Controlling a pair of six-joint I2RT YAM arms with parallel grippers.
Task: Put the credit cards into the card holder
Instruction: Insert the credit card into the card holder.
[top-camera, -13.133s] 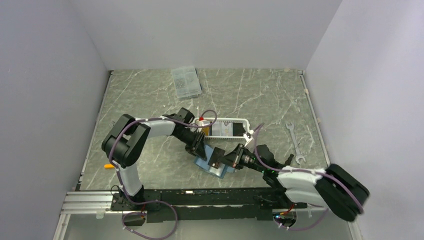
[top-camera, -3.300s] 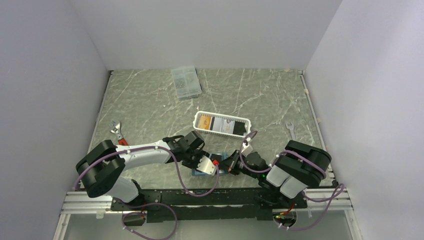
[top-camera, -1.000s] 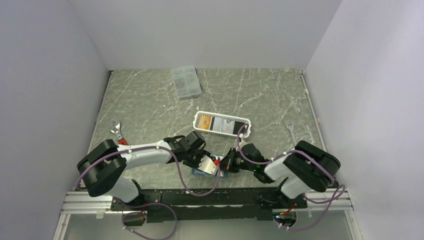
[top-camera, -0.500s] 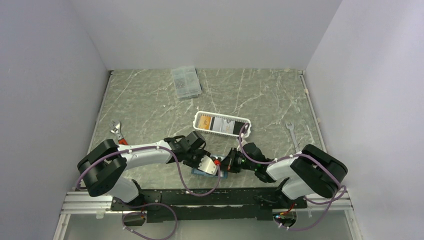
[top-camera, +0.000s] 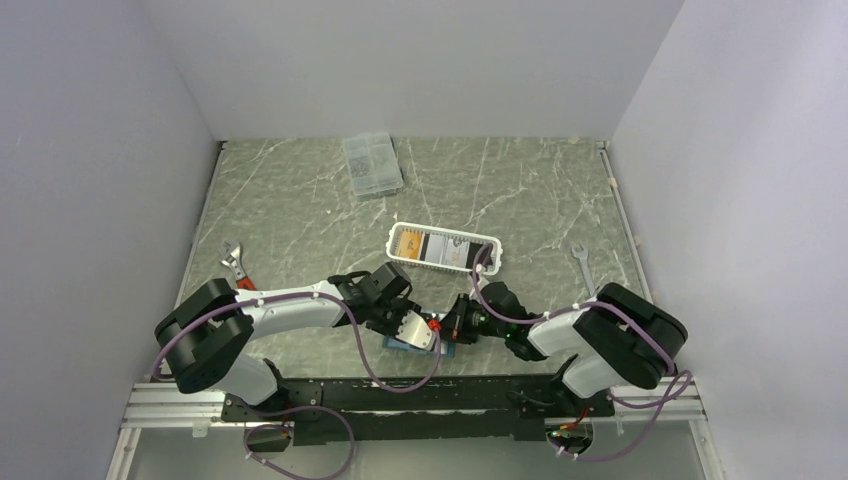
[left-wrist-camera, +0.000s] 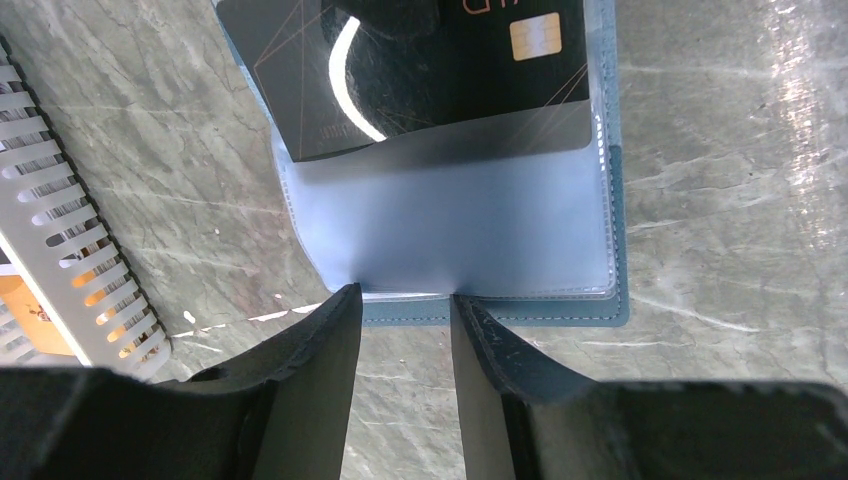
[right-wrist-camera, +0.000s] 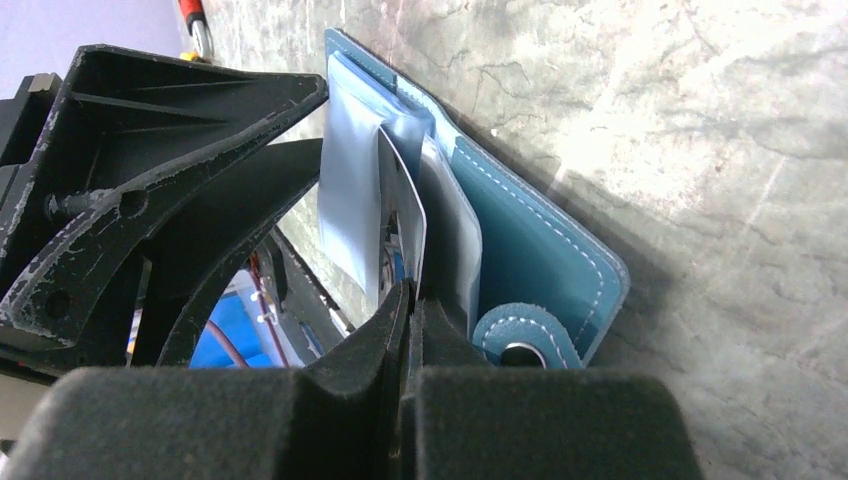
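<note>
The teal-blue card holder (left-wrist-camera: 540, 310) lies open on the table near the front edge (top-camera: 412, 345). A black credit card (left-wrist-camera: 420, 80) stands partly inside its clear pocket (left-wrist-camera: 450, 220). My right gripper (right-wrist-camera: 410, 290) is shut on that card, seen edge-on (right-wrist-camera: 405, 215), beside the snap tab (right-wrist-camera: 520, 340). My left gripper (left-wrist-camera: 405, 295) is open, with both fingertips against the pocket's near edge and bare table between them. In the top view the left gripper (top-camera: 403, 323) and the right gripper (top-camera: 452, 330) meet over the holder. More credit cards, one yellow-gold (top-camera: 406, 243), lie in the basket.
The white slatted basket (top-camera: 443, 249) stands just behind the grippers, and its wall shows in the left wrist view (left-wrist-camera: 70, 280). A clear compartment box (top-camera: 372, 163) is at the back. A wrench (top-camera: 585, 262) lies on the right, and a red-handled tool (top-camera: 236, 265) on the left.
Over the last second the right arm's elbow has shifted slightly; both grippers stay at the holder. Much earlier, grippers and holder were closer to the basket.
</note>
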